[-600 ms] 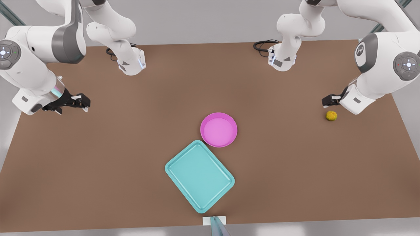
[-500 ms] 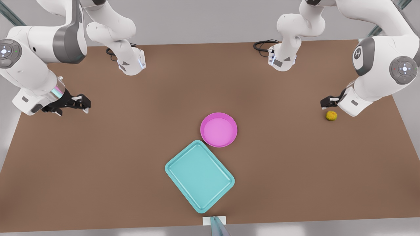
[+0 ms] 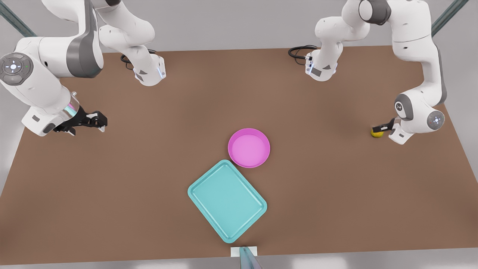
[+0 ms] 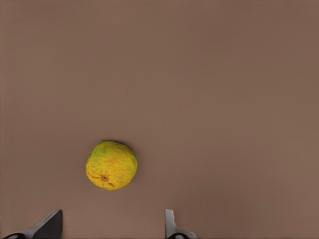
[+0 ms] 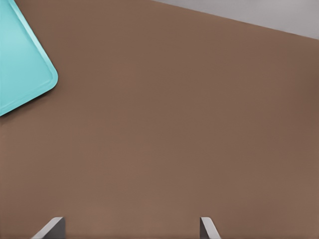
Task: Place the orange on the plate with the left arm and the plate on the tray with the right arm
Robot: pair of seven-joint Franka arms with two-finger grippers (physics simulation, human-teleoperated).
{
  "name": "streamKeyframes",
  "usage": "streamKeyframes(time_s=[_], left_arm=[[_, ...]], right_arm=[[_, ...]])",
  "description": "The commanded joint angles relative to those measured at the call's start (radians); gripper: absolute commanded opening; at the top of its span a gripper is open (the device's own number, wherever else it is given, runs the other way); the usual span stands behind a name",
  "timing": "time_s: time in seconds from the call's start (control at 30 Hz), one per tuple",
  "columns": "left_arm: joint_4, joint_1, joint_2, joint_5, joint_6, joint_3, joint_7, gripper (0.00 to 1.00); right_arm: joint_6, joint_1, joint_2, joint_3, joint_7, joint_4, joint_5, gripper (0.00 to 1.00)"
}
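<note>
The small yellow-orange orange lies on the brown table at the front view's right, partly covered by my left gripper, which hangs low right over it. In the left wrist view the orange sits just ahead of the open left gripper, apart from both fingertips. The pink plate rests empty at the table's middle, touching a corner of the turquoise tray. My right gripper waits open at the front view's left, far from the plate; a tray corner appears beyond the right gripper.
Both arm bases stand at the table's far edge, with black cables beside them. A small white block sits at the near edge. Bare brown table lies between the orange and the plate.
My left arm has dropped sharply, bringing its gripper from above and beside the orange down over it. The right gripper has drifted slightly toward the table's middle. Orange, plate and tray have not moved.
</note>
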Motion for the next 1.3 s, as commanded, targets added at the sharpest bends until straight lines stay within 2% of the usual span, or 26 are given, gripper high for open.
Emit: streamKeyframes(time_s=[0.0,0.1,0.27,0.67,1.0,1.03,1.07,1.1,1.27], left_arm=[[-0.031,0.008,0.009,-0.006,0.202,0.001,0.382,1.0],[-0.101,0.008,0.015,-0.031,0.317,0.001,0.379,1.0],[-0.101,0.01,0.049,-0.031,0.356,0.006,0.382,1.0],[-0.095,0.013,0.124,-0.034,0.354,0.003,0.347,1.0],[-0.097,0.013,0.133,-0.034,0.324,0.003,0.345,1.0],[-0.097,0.013,0.133,-0.034,0.325,0.003,0.345,0.97],[-0.095,0.014,0.133,-0.034,0.325,0.003,0.345,0.88],[-0.095,0.014,0.135,-0.034,0.327,0.003,0.345,0.86],[-0.094,0.016,0.147,-0.034,0.336,0.003,0.345,0.87]], right_arm=[[0.002,0.0,-0.001,0.0,-0.011,0.0,0.001,1.0],[-0.007,0.003,0.003,0.0,-0.009,0.0,0.001,1.0],[-0.007,0.005,0.006,0.0,-0.011,0.0,0.001,1.0],[-0.007,0.006,0.009,0.0,-0.011,-0.002,0.002,1.0],[-0.007,0.006,0.01,0.0,-0.011,-0.009,0.002,1.0],[-0.006,0.006,0.01,0.0,-0.011,-0.009,0.002,1.0],[-0.006,0.006,0.01,0.0,-0.011,-0.009,0.002,1.0],[-0.006,0.006,0.01,0.0,-0.011,-0.009,0.002,1.0],[-0.006,0.006,0.015,0.0,-0.012,-0.009,0.002,1.0]])
